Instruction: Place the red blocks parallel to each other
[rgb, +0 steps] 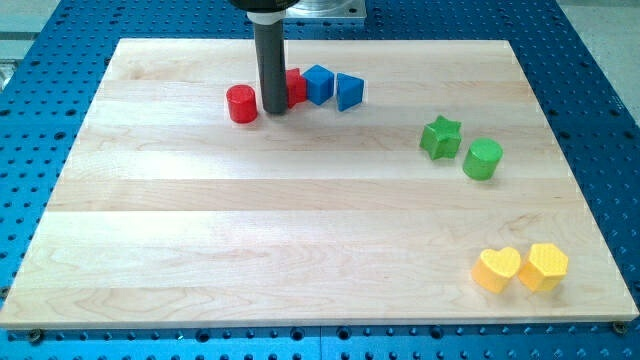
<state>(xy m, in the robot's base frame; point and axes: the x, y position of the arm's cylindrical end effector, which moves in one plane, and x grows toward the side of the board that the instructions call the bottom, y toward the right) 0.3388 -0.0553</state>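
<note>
Overall, your work surface is a pale wooden counter (300, 230) of jointed planks, lying on a blue perforated metal base (60, 20) that shows on all sides.

Your arm enters from the view's top as a straight dark rod (271, 60), upright. Its tip (273, 110) sits on the counter between the two red blocks: the red cylinder block (241, 104) stands just beside it on the view's left, and the second red block (294, 87), shape partly hidden by the rod, is at its right and appears to touch it. There is no claw on this rig, so no grasp state can be reported.

Directly right of the hidden red block stand a blue cube-like block (319, 84) and a blue wedge-shaped block (349, 91), close in a row.

Well apart, at the view's right, you have a green star block (441, 137) near a green cylinder block (483, 159). Near the bottom right corner, a yellow heart block (497, 269) touches a yellow hexagonal block (544, 266).
</note>
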